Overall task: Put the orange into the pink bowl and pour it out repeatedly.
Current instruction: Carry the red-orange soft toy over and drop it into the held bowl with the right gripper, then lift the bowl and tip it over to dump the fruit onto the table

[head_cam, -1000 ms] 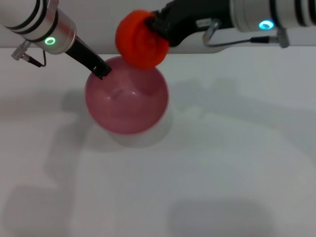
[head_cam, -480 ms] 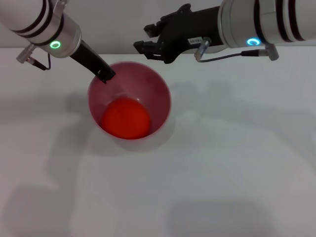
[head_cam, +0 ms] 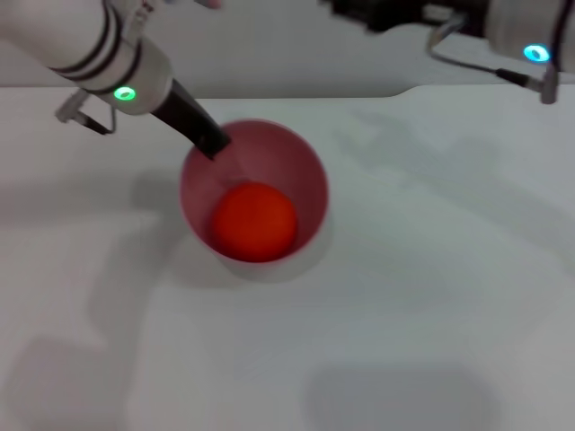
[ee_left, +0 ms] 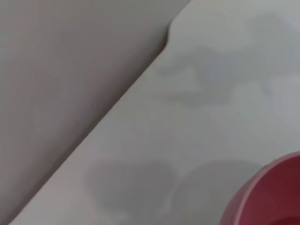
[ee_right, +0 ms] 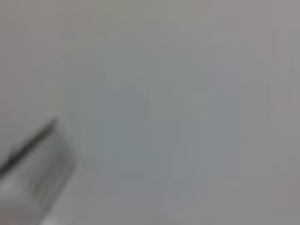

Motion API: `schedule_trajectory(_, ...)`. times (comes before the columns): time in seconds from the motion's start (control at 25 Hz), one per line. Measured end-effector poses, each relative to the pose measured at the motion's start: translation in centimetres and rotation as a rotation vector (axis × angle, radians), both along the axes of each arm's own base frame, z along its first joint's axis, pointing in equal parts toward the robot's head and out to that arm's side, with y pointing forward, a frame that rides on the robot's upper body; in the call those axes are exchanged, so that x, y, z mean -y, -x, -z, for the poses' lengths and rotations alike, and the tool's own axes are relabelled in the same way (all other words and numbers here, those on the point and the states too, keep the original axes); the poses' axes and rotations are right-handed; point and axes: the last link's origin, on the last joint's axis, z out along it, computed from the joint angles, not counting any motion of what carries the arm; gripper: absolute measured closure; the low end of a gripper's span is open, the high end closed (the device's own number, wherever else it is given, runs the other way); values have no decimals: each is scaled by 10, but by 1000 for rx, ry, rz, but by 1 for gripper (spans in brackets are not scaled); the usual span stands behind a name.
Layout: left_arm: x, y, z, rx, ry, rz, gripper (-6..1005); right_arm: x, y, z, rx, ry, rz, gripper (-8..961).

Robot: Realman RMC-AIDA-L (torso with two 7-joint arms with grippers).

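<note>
You've got the orange [head_cam: 255, 221] sitting inside the pink bowl [head_cam: 310, 175], centre-left of the head frame, held above the white table [head_cam: 431, 296]. The bowl looks upright, or close to it, so the fruit rests low against its inner wall.

The left gripper [head_cam: 214, 144] comes in from the upper left and its dark tip meets the bowl's rim on the upper-left side. It looks clamped on that rim (my read from the contact; the finger tips themselves are hard to separate). That grip makes sense: holding the rim is how you tip the bowl for the pour, and it steadies the bowl while the fruit is inside. The left wrist view shows only a slice of pink rim at the lower right corner, plus table and shadows.

The right gripper [head_cam: 377, 11] is at the top edge of the frame, upper right of centre, blurred and cut off, so I cannot tell whether its fingers are parted or closed. It is well apart from the orange, with nothing visibly in it.

The orange lies below and right of the left tip, not touching it. The put-in half looks done; the pour seems next.
</note>
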Motion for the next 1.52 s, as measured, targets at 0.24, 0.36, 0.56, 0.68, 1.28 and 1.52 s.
schedule_trajectory(0.24,3,-8,21,-14,6,91,955,17,-24,-24,-241,-127,-147,445)
schedule_trajectory(0.36,3,-11,25,10,-3,112,955,42,-48,-44,-410,-291,-397,445)
schedule_trajectory(0.56,4,-19,28,24,-48,193,955,64,-76,-61,-528,-489,-532,447)
schedule_trajectory(0.68,7,-30,33,51,-109,304,955,72,-93,-68,-559,-599,-533,448)
schedule_trajectory(1.28,39,-47,73,256,-498,837,956,90,-128,-93,-639,-822,-469,449)
schedule_trajectory(1.52,54,-35,78,300,-642,982,956,90,-121,-97,-642,-822,-507,450)
